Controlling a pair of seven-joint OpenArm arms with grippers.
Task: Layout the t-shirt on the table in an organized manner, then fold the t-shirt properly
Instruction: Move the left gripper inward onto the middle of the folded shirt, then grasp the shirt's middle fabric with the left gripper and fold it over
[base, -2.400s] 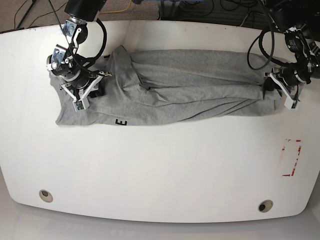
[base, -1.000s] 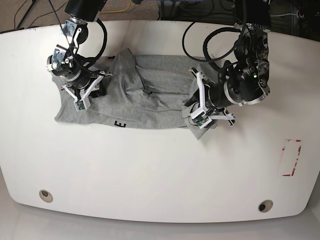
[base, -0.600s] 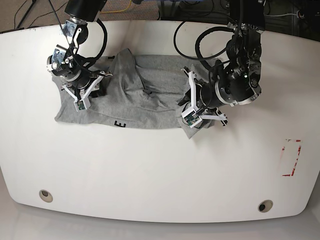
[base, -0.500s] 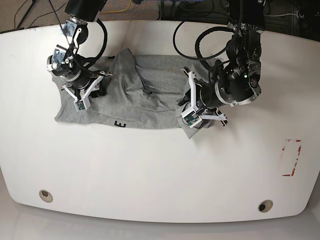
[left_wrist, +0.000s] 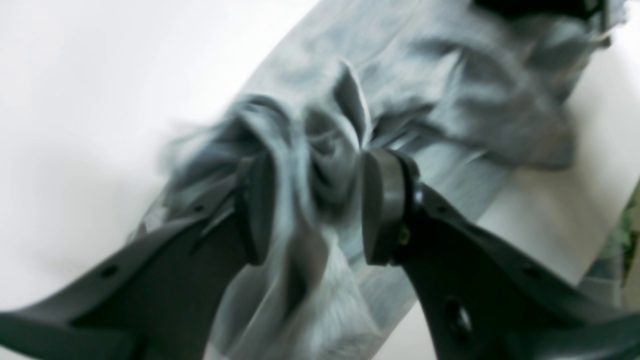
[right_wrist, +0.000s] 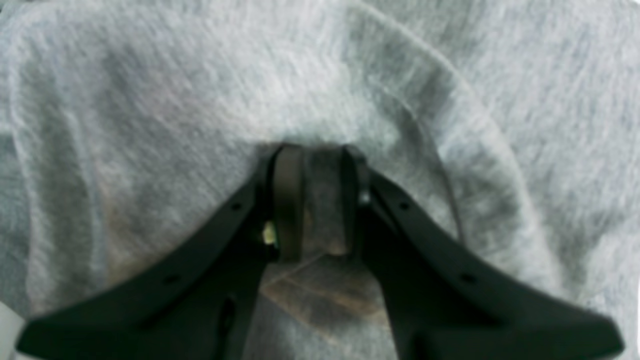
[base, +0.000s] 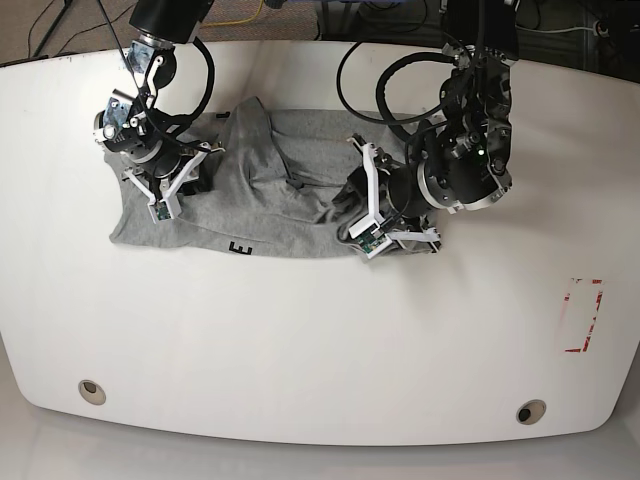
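The heather-grey t-shirt (base: 270, 190) lies bunched on the white table (base: 300, 350), with a black letter showing at its front edge. Its right end is folded back toward the middle. My left gripper (base: 372, 232) sits over that folded end. In the left wrist view the left gripper (left_wrist: 317, 207) stands open, and crumpled grey cloth (left_wrist: 325, 165) lies loose between the pads. My right gripper (base: 165, 195) is at the shirt's left end. In the right wrist view the right gripper (right_wrist: 315, 200) is shut on a fold of the t-shirt (right_wrist: 320, 100).
Two round metal grommet holes (base: 91, 390) (base: 530, 411) sit near the table's front edge. A red-lined rectangular mark (base: 583, 315) is at the right. Cables lie beyond the table's far edge.
My left arm carried the shirt's right end leftward over the middle, and its jaws have now sprung apart. The right arm has not moved.
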